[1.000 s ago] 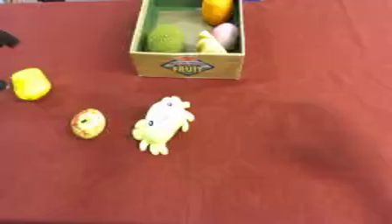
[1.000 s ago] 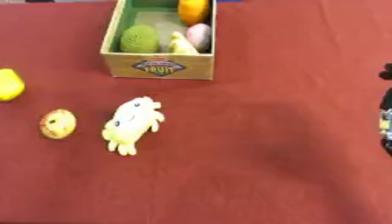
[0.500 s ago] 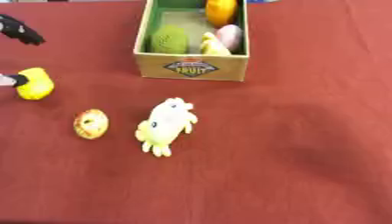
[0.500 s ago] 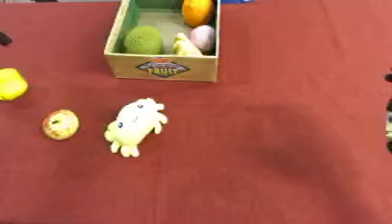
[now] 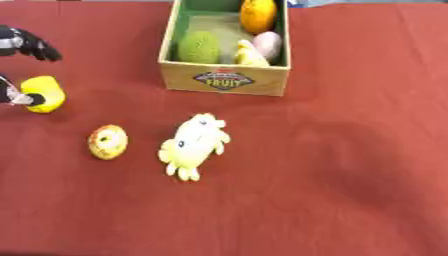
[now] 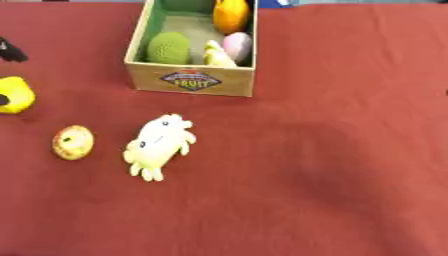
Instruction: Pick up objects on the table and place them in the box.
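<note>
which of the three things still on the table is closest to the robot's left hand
The yellow block at the table's left edge: the left hand sits right at it. The round cookie and the pale plush toy lie farther right, nearer the middle.

Red table [image 5: 350, 175], cardboard box [image 5: 225, 80], yellow plush toy [image 5: 194, 145], round pastry [image 5: 108, 142], yellow object [image 5: 45, 93]

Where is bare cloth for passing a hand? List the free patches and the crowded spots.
Free: the red table right of the box and the plush toy, plus the near strip. Crowded: the left side, where the left robot hand is open beside the yellow object above the round pastry.
</note>
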Robot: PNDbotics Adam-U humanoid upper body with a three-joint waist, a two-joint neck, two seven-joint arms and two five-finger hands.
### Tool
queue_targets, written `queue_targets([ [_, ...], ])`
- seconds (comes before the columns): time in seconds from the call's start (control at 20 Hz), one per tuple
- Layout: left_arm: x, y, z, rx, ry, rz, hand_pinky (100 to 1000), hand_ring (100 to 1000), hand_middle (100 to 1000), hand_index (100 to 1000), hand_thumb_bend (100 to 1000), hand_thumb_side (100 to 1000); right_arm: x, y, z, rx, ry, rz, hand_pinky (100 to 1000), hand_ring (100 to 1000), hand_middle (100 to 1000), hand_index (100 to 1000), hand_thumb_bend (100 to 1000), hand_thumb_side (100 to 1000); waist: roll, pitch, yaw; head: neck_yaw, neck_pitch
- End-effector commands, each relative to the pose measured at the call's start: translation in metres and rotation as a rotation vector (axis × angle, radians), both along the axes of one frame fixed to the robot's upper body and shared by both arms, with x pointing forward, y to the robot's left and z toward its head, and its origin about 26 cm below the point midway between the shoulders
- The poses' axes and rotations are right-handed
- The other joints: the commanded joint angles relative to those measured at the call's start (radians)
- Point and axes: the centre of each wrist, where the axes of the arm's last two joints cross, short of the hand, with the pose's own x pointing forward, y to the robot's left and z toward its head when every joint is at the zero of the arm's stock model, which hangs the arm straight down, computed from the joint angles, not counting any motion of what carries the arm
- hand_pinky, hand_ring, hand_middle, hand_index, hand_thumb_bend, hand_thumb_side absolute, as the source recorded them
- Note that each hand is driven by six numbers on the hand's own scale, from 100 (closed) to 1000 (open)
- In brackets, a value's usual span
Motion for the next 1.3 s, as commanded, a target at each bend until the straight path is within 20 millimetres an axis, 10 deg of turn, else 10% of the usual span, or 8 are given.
queue_targets([
  [0.05,-0.001,0.011,0.009,0.025,-0.020,0.057,898,853,791,883,462,100,0.000,-0.001,0.008,-0.007,-0.022,0.007,789,662,666,797,100,618,-0.002,-0.017,0.000,0.004,-0.015],
  [0.6,0.004,0.023,-0.006,0.090,-0.040,0.151,875,849,791,889,438,100,0.002,0.003,0.008,0.027,-0.020,0.014,787,656,662,793,100,626,-0.012,-0.002,-0.002,0.004,-0.028],
  [1.3,0.007,0.016,-0.011,0.114,-0.111,0.119,807,769,690,786,121,100,0.002,0.005,0.006,0.054,-0.017,0.012,791,659,666,795,100,625,-0.020,0.002,0.000,0.006,-0.027],
])
